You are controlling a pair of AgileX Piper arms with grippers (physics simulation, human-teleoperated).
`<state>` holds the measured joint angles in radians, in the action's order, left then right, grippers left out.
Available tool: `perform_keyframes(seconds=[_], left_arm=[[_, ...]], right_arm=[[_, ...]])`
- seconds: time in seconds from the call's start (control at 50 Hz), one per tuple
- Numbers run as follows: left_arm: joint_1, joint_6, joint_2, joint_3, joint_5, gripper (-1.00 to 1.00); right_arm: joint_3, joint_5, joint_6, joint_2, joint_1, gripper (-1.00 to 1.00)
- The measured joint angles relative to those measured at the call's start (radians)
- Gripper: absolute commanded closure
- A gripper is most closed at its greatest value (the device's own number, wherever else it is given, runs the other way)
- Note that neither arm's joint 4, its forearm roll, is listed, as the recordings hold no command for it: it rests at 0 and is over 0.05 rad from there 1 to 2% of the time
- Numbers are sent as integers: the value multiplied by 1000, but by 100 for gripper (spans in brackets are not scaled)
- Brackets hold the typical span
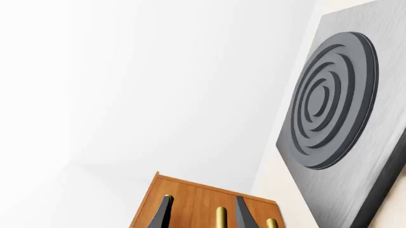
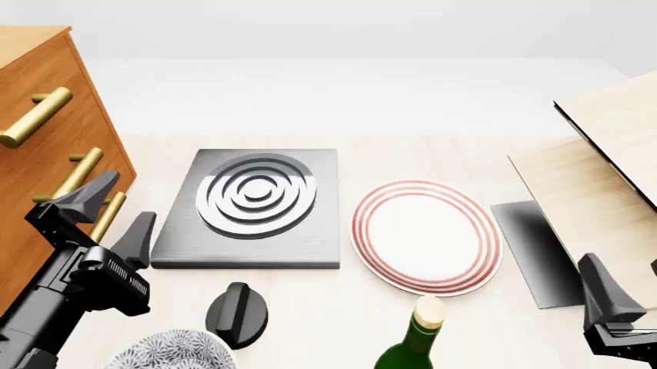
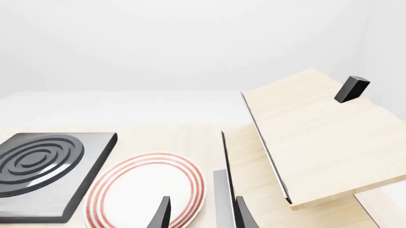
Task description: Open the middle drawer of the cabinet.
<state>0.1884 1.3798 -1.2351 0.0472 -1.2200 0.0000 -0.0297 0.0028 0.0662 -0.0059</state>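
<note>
I'm lining my spread left tool (image 2: 115, 207) around the middle drawer (image 2: 64, 181) handle (image 2: 77, 173) just ahead; centering before pinching.

- The cabinet (image 2: 46, 146): a large orange-brown wooden chest at the left edge of the front view, running from the upper left corner downward. Its front faces right and carries three brass bar handles, one below another.
- The middle drawer (image 2: 64, 201): the same orange-brown wood, second of the three, sitting flush with the cabinet's front, closed. Its brass cylindrical handle (image 2: 78, 172) slants at mid-left of the frame, standing off the wood on short posts.
- In the left wrist view, the cabinet's corner (image 1: 197, 199) shows at bottom centre with brass bars.
</note>
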Motion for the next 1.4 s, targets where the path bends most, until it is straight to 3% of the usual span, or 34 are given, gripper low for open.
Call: perform_keyframes(seconds=[1.4], left_arm=[[-89, 93, -170, 8, 0, -100]], right_arm=[[0, 0, 0, 0, 0, -100]])
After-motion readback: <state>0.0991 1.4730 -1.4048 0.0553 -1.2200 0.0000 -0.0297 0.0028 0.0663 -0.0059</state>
